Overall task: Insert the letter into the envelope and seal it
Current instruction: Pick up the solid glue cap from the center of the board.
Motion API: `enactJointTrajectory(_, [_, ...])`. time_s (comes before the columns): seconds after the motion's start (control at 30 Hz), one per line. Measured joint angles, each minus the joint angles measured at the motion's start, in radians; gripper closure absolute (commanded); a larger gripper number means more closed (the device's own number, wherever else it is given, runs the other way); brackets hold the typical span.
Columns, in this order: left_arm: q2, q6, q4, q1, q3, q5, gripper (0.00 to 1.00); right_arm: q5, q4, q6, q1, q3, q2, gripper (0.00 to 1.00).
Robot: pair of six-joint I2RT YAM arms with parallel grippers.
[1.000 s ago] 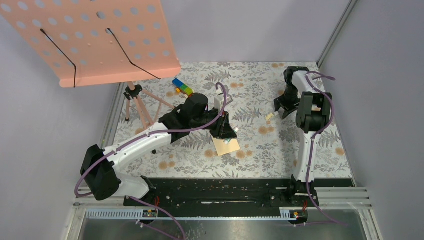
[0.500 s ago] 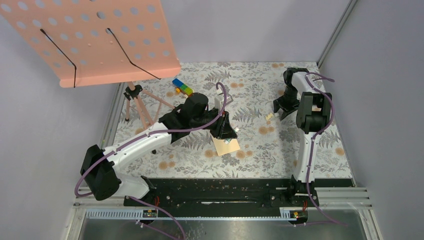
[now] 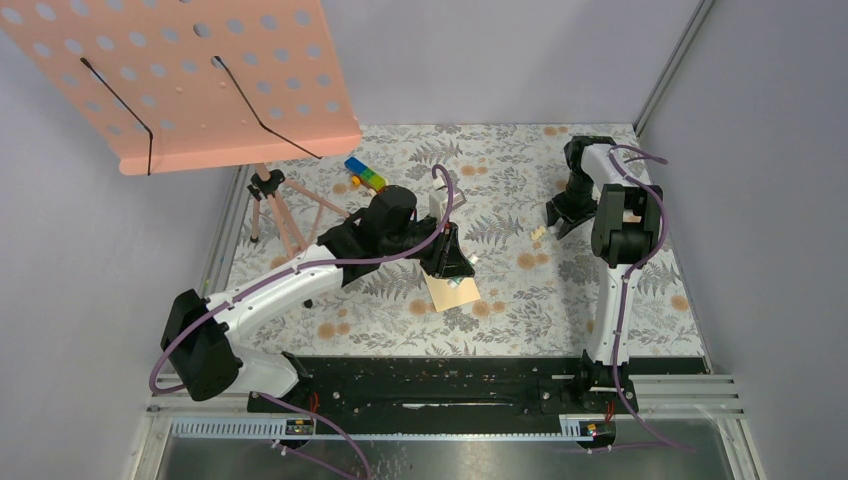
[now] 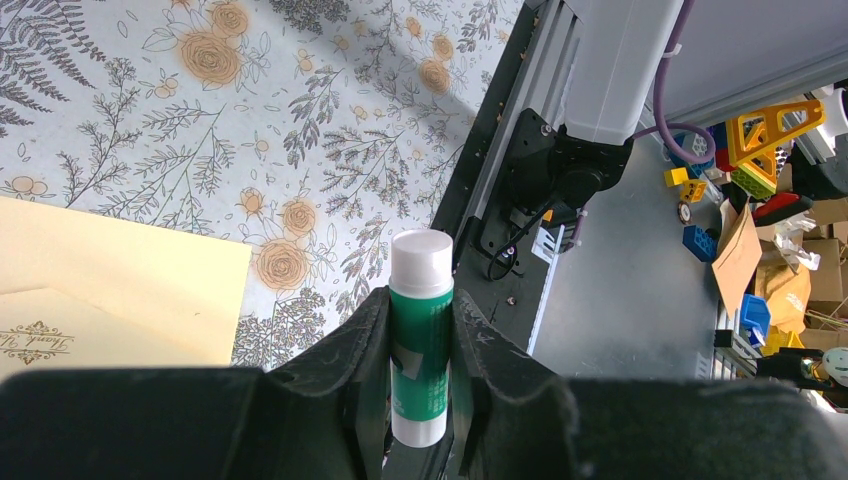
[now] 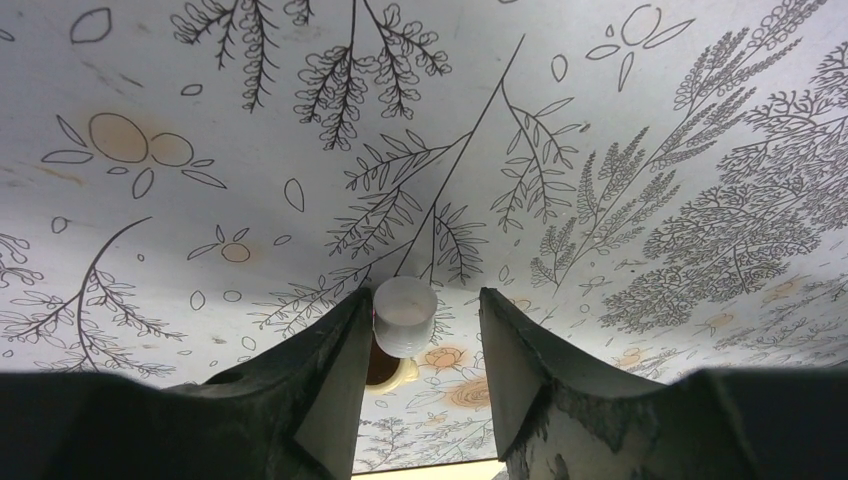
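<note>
The envelope (image 3: 452, 292) lies flat on the floral table (image 3: 520, 300) at lower centre of the top view. Just above it in the frame, the left gripper (image 4: 418, 305) is clamped on a green glue stick (image 4: 420, 360). Farther back, at upper right, the right gripper (image 5: 425, 300) stands part-open around a small white cap (image 5: 405, 315), which sits close against one finger.

Open table (image 3: 505, 205) lies between left claw (image 3: 455, 266) and right claw (image 3: 558, 222); tripod (image 3: 284, 208) and blocks (image 3: 366, 175) crowd far left.
</note>
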Motion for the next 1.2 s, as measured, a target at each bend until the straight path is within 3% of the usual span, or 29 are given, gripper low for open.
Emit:
enactJointTrajectory(0.67, [0.000, 0.000, 0.000, 0.000, 0.000, 0.003, 1.00, -0.016, 0.027, 0.013, 0.005, -0.044, -0.022, 0.71])
enactJointTrajectory(1.0, [0.000, 0.007, -0.014, 0.000, 0.000, 0.004, 1.00, -0.021, 0.102, -0.048, 0.005, -0.159, -0.121, 0.79])
enactJointTrajectory(1.2, [-0.004, 0.034, -0.030, 0.000, 0.000, 0.031, 1.00, -0.023, 0.189, -0.172, 0.005, -0.240, -0.297, 0.81])
